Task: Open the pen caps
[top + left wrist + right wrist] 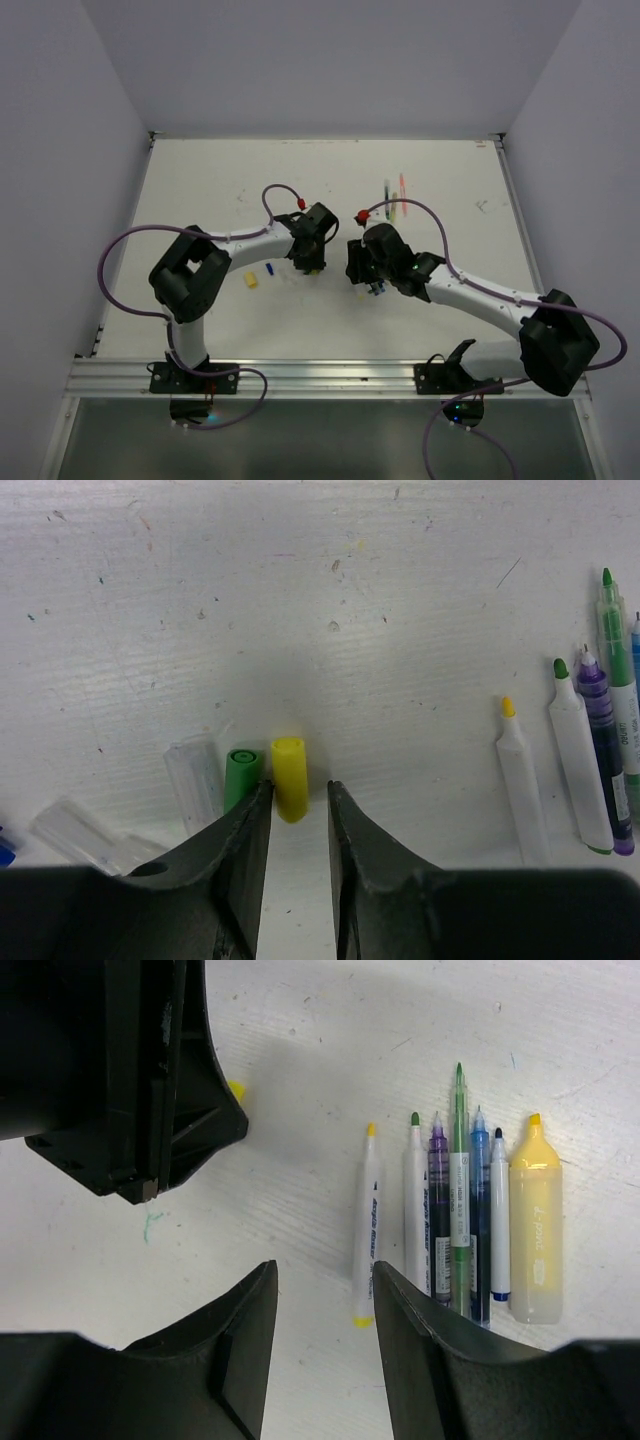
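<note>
The left tool [298, 792] hangs low over the white desk [200, 180], its jaws set narrow and holding nothing. A yellow cap [289, 777] lies on its side just ahead of the tips. Its near end reaches in between them, close by the left finger [245, 835] and clear of the other one. A green cap [241, 773] lies against the yellow cap's left side, its open end facing away from the tool. Two clear caps [194, 780] lie further left, one beside the green cap and one nearer the left edge of the left wrist view. In the top view a blue cap [269, 270] lies on the desk a little to the left of this tool.

The right tool [322, 1282] faces the left one across the middle of the desk. Its jaws stand wider and are also empty. Beside it a row of pens [459, 1190] lies side by side, all with bare tips pointing away from the tool. From the left they are a white pen with a yellow tip, a white pen with a green tip, a purple, a green and a blue pen, and a thin white pen with a dark tip. A stubby yellow highlighter [535, 1230] ends the row. The near end of the yellow-tipped pen lies just beside the right tool's right finger [415, 1330], and I cannot tell whether they touch.

More pens [388, 190] lie far up the desk, well apart from both tools, one of them orange-red.
</note>
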`<state>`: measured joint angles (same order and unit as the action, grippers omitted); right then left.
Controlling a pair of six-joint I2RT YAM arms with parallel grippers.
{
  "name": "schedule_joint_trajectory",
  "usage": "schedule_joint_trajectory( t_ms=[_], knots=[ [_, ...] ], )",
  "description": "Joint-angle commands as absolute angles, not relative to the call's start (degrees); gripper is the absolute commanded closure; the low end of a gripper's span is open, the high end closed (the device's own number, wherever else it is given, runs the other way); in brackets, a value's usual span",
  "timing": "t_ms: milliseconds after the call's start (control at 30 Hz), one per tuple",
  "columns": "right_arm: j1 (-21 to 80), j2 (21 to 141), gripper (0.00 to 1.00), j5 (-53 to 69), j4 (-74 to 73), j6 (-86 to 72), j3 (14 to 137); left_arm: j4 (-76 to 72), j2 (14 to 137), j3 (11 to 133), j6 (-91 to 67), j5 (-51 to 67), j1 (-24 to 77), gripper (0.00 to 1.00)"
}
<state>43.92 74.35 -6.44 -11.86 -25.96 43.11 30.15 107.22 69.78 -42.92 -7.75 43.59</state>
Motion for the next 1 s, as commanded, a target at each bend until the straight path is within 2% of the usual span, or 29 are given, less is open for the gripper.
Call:
schedule_joint_trajectory(
  t_ms=[0,167,300,333,400,500,533,733,833,967],
  knots=[
    [44.03,72.42,0.53,-7.2,-10.46,-25.93,42.45,31.46,106.61,71.28,-43.68,-9.05,43.77,0.68],
    [43.07,71.98,0.48,-12.65,-12.65,-26.02,43.85,32.08,102.76,72.07,-43.68,-9.4,43.77,0.67],
    [37.81,73.74,0.48,-13.62,-14.5,-26.28,47.8,32.87,97.48,73.04,-43.42,-10.28,43.77,0.66],
    [36.66,74.96,0.48,-13.71,-14.59,-26.28,48.51,32.87,96.43,73.21,-43.16,-10.54,43.77,0.61],
    [33.07,76.54,0.48,-12.92,-14.59,-25.93,50.96,32.87,93.09,73.13,-42.89,-11.69,43.77,0.58],
    [29.81,80.41,0.48,-14.23,-14.5,-24.53,54.74,32.61,89.13,72.34,-42.28,-13.35,43.51,0.45],
    [29.1,81.46,0.49,-14.33,-14.41,-24.09,55.71,32.26,88.16,71.29,-41.93,-14.4,43.42,0.35],
    [22.33,93.24,0.54,-12.39,-13.71,-21.36,64.5,27.87,80.17,64.27,-39.65,-16.52,41.14,0.05],
    [20.48,99.56,0.56,-11.87,-13.97,-19.78,69.86,25.49,76.47,59.88,-38.07,-15.65,38.5,0.0],
    [18.55,107.39,0.59,-10.81,-14.94,-18.64,76.63,21.45,71.04,54.06,-35.34,-11.35,33.67,0.0]
  ],
)
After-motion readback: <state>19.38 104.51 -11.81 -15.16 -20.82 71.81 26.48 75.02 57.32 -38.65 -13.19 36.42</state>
